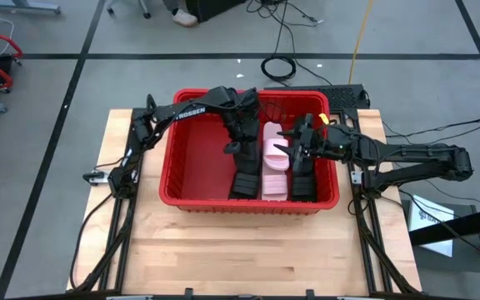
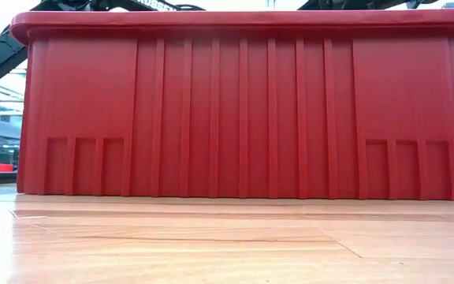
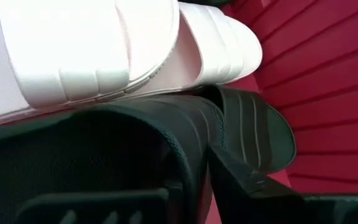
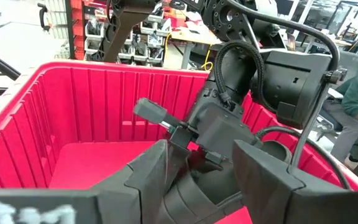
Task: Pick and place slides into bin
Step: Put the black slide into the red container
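Slides (image 1: pixel 275 162) sit inside the bin (image 1: pixel 186 196), packed against its right half: a black one at left, pale pink in the middle, another black at right, lying parallel with toes toward the near wall. Row packing likely saves floor space in the bin for the rest; left half of the bin floor is bare. None are visible on the table (image 1: pixel 240 250) outside the bin, so the task reads as late stage, though I count only about three pairs' worth of shapes from above and cannot confirm six. Left end effector (image 1: pixel 238 143) reaches in over the left wall and hangs low above the black slide (image 3: pixel 247 134) on the left of the row; left wrist view shows dark fingers right at its strap, pink slide (image 3: pixel 104 50) just beside, but whether they are apart or clamped cannot be told. Right end effector (image 1: pixel 300 142) comes in over the right wall above the right-hand black slide; its fingers (image 4: pixel 272 174) stand apart, nothing between them. Low view shows only the bin's ribbed outer wall.
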